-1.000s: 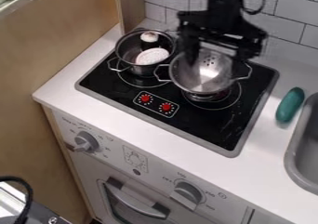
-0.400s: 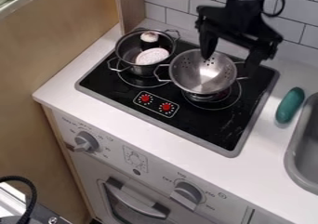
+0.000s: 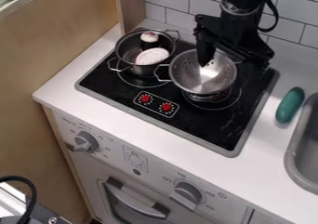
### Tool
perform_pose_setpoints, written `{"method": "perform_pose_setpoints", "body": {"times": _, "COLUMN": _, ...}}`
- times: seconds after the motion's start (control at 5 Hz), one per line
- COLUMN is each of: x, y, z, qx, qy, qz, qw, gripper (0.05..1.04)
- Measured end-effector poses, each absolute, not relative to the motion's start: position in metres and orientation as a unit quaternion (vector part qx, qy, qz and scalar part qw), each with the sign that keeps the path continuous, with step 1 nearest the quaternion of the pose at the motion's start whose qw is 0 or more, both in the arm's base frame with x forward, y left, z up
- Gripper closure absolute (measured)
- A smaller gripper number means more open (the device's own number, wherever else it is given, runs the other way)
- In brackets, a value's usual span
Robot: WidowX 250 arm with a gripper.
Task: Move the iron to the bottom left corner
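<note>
Well, the silvery colander [image 3: 197, 82] looks round, shiny and perforated, with the end effector [image 3: 234, 65] spread open, grasping nothing.

The black pincer [image 3: 233, 66] hangs open, one finger over the metal colander [image 3: 197, 79] on the black stovetop [image 3: 205, 128], the other past its rim. Beside the colander, a metal pot [image 3: 142, 69] holds a pale oval piece [image 3: 152, 56] and a white-topped dark piece [image 3: 149, 38], perhaps toy sushi. A green oblong object [image 3: 290, 105] lies on the white surface [image 3: 261, 160] near the grey sink [image 3: 295, 165].
</note>
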State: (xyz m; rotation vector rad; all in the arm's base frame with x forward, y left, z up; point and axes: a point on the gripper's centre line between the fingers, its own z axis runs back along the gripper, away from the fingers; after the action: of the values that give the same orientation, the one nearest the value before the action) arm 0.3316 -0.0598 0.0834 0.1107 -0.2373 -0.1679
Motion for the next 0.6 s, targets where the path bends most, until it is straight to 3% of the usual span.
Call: {"method": "perform_pose_setpoints", "body": {"times": 0.6, "x": 0.33, "y": -0.056, "z": 0.058, "qx": 0.077, "qy": -0.143, "qz": -0.127, "qw": 0.979, "gripper": 0.088}}
